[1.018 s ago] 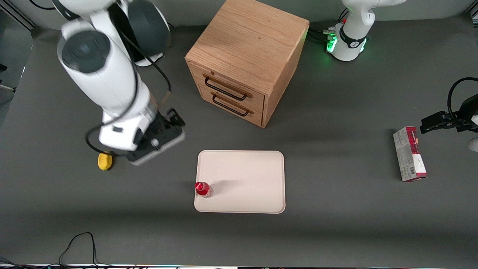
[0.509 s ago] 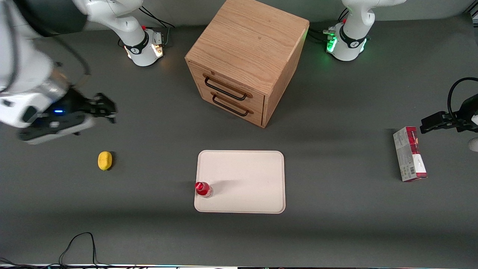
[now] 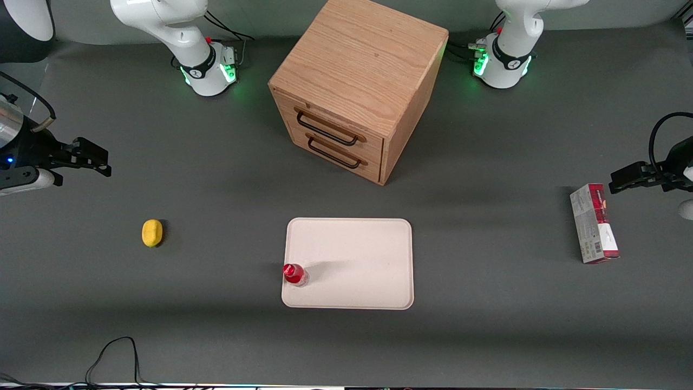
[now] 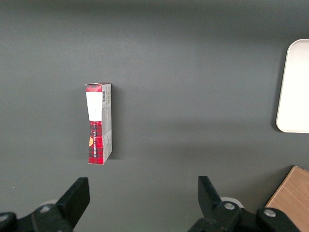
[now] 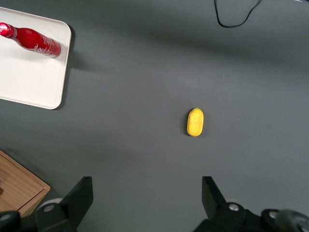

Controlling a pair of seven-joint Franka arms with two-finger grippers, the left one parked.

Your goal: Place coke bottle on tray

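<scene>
The coke bottle (image 3: 295, 274) (image 5: 32, 40), red-capped with a red label, stands upright on the cream tray (image 3: 352, 260) (image 5: 24, 82), in the tray's corner nearest the front camera on the working arm's side. My gripper (image 3: 97, 160) (image 5: 146, 186) hovers high over bare table near the working arm's end, well away from the tray. It is open and holds nothing.
A yellow lemon (image 3: 152, 233) (image 5: 195, 122) lies on the table between my gripper and the tray. A wooden two-drawer cabinet (image 3: 357, 86) stands farther from the front camera than the tray. A red-and-grey carton box (image 3: 594, 223) (image 4: 99, 123) lies toward the parked arm's end. A black cable (image 3: 111, 355) loops near the front edge.
My arm has swung away from beside the tray, out toward the working arm's end of the table and higher. The bottle has stayed put on the tray.
</scene>
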